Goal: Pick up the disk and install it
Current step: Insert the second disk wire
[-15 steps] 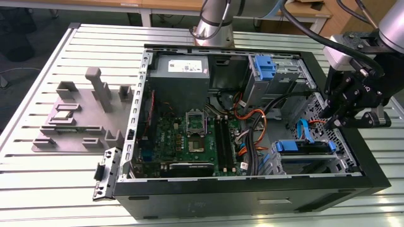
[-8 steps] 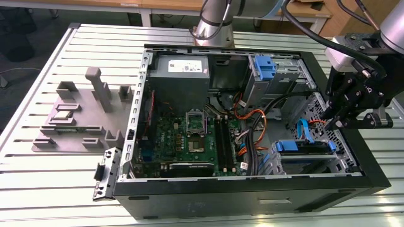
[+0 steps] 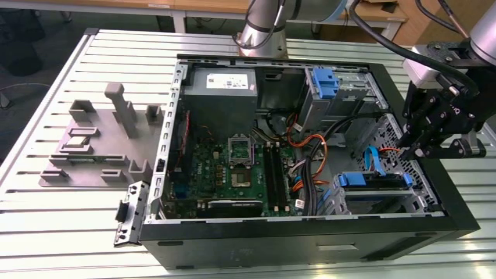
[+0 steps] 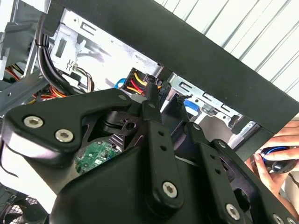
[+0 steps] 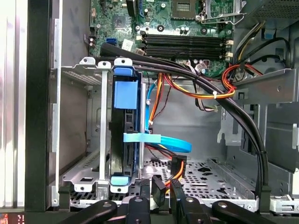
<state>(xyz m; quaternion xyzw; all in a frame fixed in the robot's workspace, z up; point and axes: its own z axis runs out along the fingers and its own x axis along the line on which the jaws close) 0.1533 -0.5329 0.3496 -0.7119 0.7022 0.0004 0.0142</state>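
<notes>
Slatted table (image 3: pixel 69 221) under computer case (image 3: pixel 310 244)

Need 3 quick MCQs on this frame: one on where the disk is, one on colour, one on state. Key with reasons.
1. Where is the disk?
A) on the slatted table
B) in the drive cage inside the case
C) atop the power supply

2. Its bracket is:
A) red
B) green
C) blue

3. The case's side is:
A) open
B) closed
C) half covered by a panel

Key: B, it stands between the cage rails; C, blue tabs show in the first wrist view; A, the motherboard lies exposed.
</notes>
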